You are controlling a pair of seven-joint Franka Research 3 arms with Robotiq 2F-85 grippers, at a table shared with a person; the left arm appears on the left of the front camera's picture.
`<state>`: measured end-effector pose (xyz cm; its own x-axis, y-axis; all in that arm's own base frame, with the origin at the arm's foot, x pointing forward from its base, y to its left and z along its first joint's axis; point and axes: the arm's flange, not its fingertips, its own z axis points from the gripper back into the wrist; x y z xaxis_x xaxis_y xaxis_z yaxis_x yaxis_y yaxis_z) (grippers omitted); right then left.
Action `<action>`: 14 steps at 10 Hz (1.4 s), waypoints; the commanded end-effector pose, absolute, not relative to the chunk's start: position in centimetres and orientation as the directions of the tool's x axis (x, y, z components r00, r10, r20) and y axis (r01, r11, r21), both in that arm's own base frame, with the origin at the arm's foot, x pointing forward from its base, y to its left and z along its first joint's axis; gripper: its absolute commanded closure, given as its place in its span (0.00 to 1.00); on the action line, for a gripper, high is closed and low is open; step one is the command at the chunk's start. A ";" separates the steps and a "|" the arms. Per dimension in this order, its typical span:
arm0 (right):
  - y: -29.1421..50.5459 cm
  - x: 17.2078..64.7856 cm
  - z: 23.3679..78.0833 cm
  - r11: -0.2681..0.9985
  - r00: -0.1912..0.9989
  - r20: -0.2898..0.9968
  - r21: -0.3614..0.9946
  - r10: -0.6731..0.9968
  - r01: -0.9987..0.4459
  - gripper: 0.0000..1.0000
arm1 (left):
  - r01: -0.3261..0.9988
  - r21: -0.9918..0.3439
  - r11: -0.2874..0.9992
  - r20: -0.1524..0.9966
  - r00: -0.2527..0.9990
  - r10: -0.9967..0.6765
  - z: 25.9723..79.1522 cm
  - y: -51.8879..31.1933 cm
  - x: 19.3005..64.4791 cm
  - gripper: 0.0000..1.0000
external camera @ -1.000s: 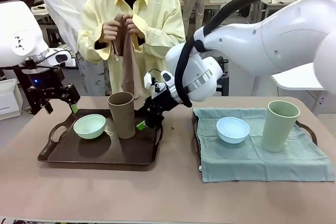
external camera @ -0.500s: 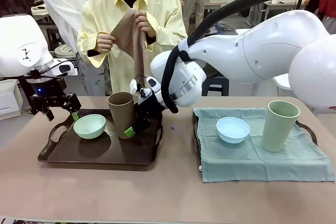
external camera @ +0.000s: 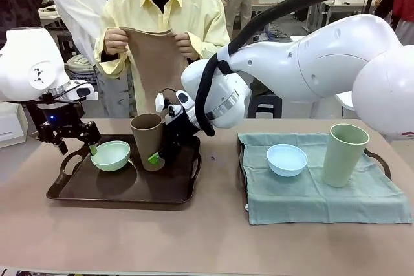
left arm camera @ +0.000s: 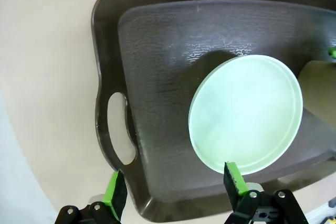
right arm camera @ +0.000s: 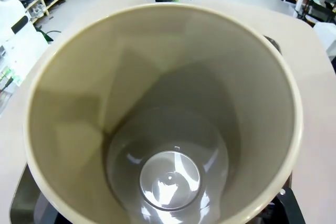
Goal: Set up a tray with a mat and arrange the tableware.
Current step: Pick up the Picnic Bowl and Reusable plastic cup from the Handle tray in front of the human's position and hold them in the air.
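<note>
Left end effector [left arm camera: 175, 184] hangs over the left end of the brown tray [external camera: 139, 184], fingers spread wide. In the left wrist view one green pad sits right at the rim of the mint bowl [external camera: 110, 155] and the other is over the tray's rim beside the handle hole [left arm camera: 118, 129]. Nothing is held between them. The tray lies on the left half of the bench [external camera: 207, 244], and the bowl is at its left end, toward the far edge.

Just right of the bowl, the brown tumbler [external camera: 147, 135] is on the same tray. It stands upright.

Reaching across from the right, the right end effector [external camera: 156, 156] is clamped on the tumbler's lower part, with a green pad against its wall. Its wrist view looks straight down into the tumbler.

At the far edge a person holds a brown mat [external camera: 153, 63] spread out with both hands.

On the right half, a green mat [external camera: 310, 192] covers a second tray [external camera: 381, 159]. The light blue bowl [external camera: 286, 159] sits near the mat's left side, and the pale green tumbler [external camera: 345, 155] stands upright toward its right side, apart from the bowl.
</note>
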<state>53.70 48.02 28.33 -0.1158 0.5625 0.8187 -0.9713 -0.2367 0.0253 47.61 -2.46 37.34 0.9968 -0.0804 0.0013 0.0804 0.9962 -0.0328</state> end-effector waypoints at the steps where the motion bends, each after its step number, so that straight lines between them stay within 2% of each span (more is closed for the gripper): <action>1: 48.2 54.2 28.3 -0.250 -0.112 0.823 0.038 0.557 -0.967 0.00 | 0.073 -0.037 0.997 0.020 0.997 -0.072 36.1 -3.1 48.8 0.03; 4: 48.1 54.2 28.3 -0.251 -0.112 0.819 0.040 0.562 -0.967 0.00 | 0.034 -0.066 0.997 0.019 0.999 -0.033 34.8 -3.9 49.7 0.03; 7: 48.0 54.3 28.0 -0.258 -0.108 0.818 0.051 0.565 -0.965 0.00 | -0.032 -0.065 0.997 0.079 0.996 0.037 34.6 -4.4 50.5 0.03; 8: 47.9 54.4 28.0 -0.262 -0.114 0.816 0.047 0.566 -0.964 0.32 | -0.044 -0.077 0.996 0.086 0.995 0.051 34.6 -4.5 50.8 0.16; 9: 48.0 54.4 28.0 -0.268 -0.113 0.816 0.052 0.566 -0.962 0.59 | -0.042 -0.068 0.997 0.077 0.996 0.047 34.6 -4.7 50.9 0.54; 10: 47.9 54.5 27.9 -0.276 -0.120 0.816 0.050 0.565 -0.960 0.90 | -0.047 -0.064 0.997 0.067 0.996 0.051 34.4 -4.9 51.1 0.67; 11: 47.9 54.5 27.9 -0.279 -0.122 0.818 0.049 0.563 -0.959 1.00 | -0.050 -0.061 0.997 0.057 0.997 0.053 34.2 -5.0 51.2 1.00; 12: 47.8 54.5 27.8 -0.282 -0.121 0.818 0.052 0.562 -0.958 1.00 | -0.053 -0.055 0.997 0.054 0.997 0.056 34.0 -5.1 51.1 1.00; 13: 47.9 54.5 27.8 -0.284 -0.120 0.820 0.053 0.560 -0.957 1.00 | -0.058 -0.052 0.997 0.051 0.997 0.060 34.1 -5.2 51.1 0.79; 14: 47.8 54.5 27.7 -0.286 -0.119 0.821 0.055 0.558 -0.957 0.79 | -0.061 -0.052 0.997 0.049 0.997 0.064 34.2 -5.2 51.1 0.89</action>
<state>54.02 47.51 27.72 -0.1183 0.5596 0.8203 -0.9615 -0.2708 0.0460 50.73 -4.61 33.88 0.9983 0.0306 0.0496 -0.0274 0.9975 -0.0651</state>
